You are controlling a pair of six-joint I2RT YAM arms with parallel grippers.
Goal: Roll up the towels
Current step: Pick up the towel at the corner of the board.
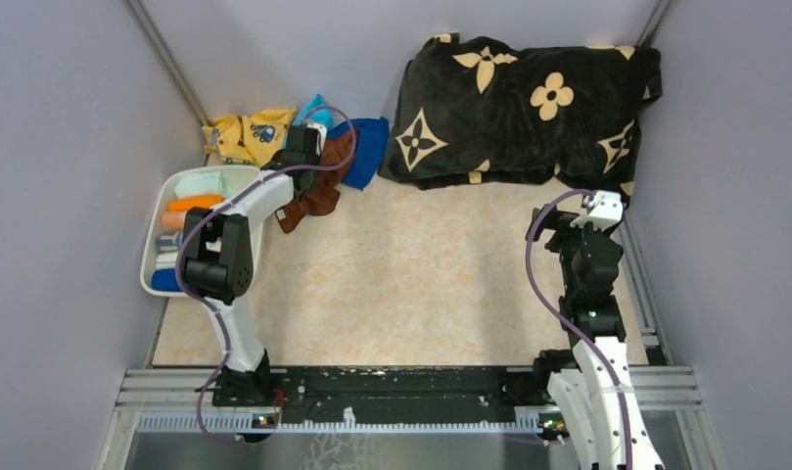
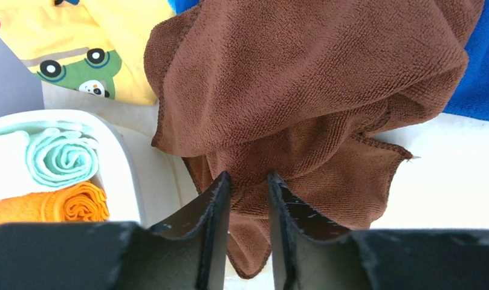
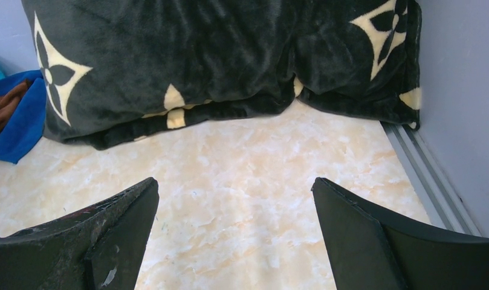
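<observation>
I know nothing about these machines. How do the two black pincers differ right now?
The left pincer has its fingers close together, with a fold of the brown towel pinched between them; the right pincer stands wide open and holds nothing. The left one reaches into the far left corner; the right one hangs over bare table, facing the black flowered cushion. Both are black and two-fingered.

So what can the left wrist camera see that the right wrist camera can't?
Only the left wrist view: the left gripper pinching the brown towel, the yellow cloth, and a white bin holding rolled cloths. Only the right wrist view: the right gripper wide open over the table, and the big black cushion. Both: the brown towel, the blue towel and the table.
</observation>
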